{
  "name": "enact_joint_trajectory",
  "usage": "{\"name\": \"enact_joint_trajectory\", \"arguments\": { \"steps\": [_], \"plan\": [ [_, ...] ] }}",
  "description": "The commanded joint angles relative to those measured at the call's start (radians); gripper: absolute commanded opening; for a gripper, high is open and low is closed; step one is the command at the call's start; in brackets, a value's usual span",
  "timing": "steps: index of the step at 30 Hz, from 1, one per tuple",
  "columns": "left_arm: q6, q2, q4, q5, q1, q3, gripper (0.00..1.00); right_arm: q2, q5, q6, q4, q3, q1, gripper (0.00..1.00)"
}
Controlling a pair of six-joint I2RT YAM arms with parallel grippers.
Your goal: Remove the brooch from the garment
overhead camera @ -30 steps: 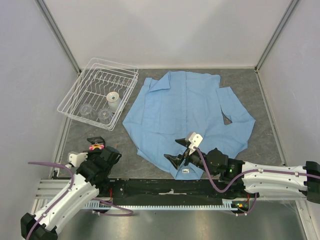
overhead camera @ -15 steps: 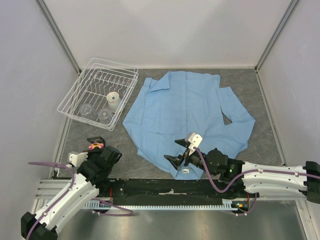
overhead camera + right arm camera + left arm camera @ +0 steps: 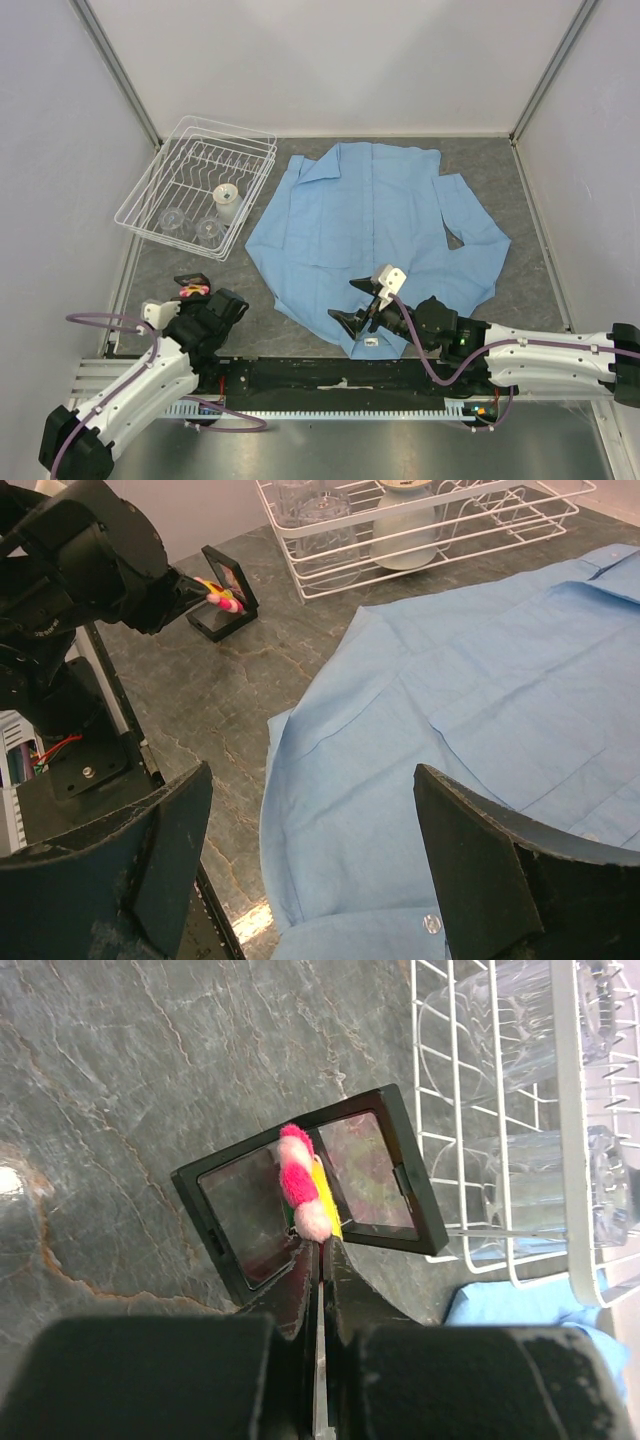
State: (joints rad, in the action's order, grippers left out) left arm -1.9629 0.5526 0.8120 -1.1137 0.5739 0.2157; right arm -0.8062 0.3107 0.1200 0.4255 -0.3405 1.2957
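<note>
So the brooch (image 3: 303, 1185) is off the shirt (image 3: 370, 220), pinched in my left fingers (image 3: 288, 1285) over the black box (image 3: 195, 1176), right fingers (image 3: 480, 850) spread wide; next I'd lower and let go.

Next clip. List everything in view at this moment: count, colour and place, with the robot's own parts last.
brooch: one, pink-red with yellow, pinched in the left gripper, by the case
case: one, black, open, on the table near the rack
shirt: one, light blue, spread out mid-table
rack: one, white wire, far left
glasses: two, clear, in the rack
cup: one, white, in the rack
table: one, dark grey, veined
left gripper: one, black, shut on the brooch
right gripper: one, black, open, over the shirt's near edge
</note>
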Motion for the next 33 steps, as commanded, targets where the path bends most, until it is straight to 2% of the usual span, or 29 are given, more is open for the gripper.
{"name": "enact_joint_trajectory", "arguments": {
  "steps": [1, 5, 13, 16, 17, 18, 20, 21, 23, 24, 26, 31, 32, 33],
  "plan": [
    [-0.326, 0.047, 0.093, -0.127, -0.006, -0.003, 0.02, 0.022, -0.010, 0.015, 0.044, 0.008, -0.006, 0.88],
    [-0.390, 0.056, 0.102, -0.124, -0.006, -0.018, 0.02, 0.021, -0.015, 0.017, 0.044, 0.009, -0.006, 0.89],
    [-0.384, 0.033, 0.069, -0.127, -0.006, -0.047, 0.02, 0.021, -0.018, 0.018, 0.047, 0.011, -0.007, 0.89],
    [-0.386, 0.033, 0.053, -0.121, -0.006, -0.055, 0.07, 0.019, -0.018, 0.018, 0.045, 0.011, -0.007, 0.89],
    [-0.384, 0.035, 0.052, -0.118, -0.006, -0.055, 0.10, 0.019, -0.018, 0.020, 0.047, 0.011, -0.007, 0.89],
    [-0.387, 0.036, 0.056, -0.115, -0.006, -0.053, 0.19, 0.018, -0.019, 0.020, 0.048, 0.011, -0.007, 0.88],
    [-0.393, 0.033, 0.065, -0.101, -0.006, -0.049, 0.29, 0.019, -0.021, 0.020, 0.045, 0.011, -0.007, 0.89],
    [-0.393, 0.029, 0.079, -0.095, -0.006, -0.044, 0.39, 0.019, -0.021, 0.020, 0.045, 0.011, -0.007, 0.89],
    [-0.389, 0.018, 0.111, -0.075, -0.006, -0.023, 0.47, 0.024, -0.019, 0.020, 0.044, 0.011, -0.009, 0.89],
    [-0.392, 0.012, 0.128, -0.068, -0.006, -0.015, 0.54, 0.027, -0.019, 0.020, 0.044, 0.009, -0.009, 0.89],
    [-0.401, -0.013, 0.179, -0.045, -0.006, 0.001, 0.57, 0.030, -0.018, 0.020, 0.045, 0.012, -0.009, 0.89],
    [-0.361, -0.088, 0.202, -0.017, -0.006, 0.007, 0.72, 0.032, -0.024, 0.020, 0.045, 0.012, -0.009, 0.89],
    [-0.341, -0.106, 0.205, -0.012, -0.006, 0.008, 0.77, 0.035, -0.024, 0.021, 0.044, 0.012, -0.009, 0.89],
    [-0.340, -0.114, 0.213, -0.006, -0.006, 0.014, 0.78, 0.036, -0.024, 0.021, 0.044, 0.012, -0.009, 0.89]
  ]
}}
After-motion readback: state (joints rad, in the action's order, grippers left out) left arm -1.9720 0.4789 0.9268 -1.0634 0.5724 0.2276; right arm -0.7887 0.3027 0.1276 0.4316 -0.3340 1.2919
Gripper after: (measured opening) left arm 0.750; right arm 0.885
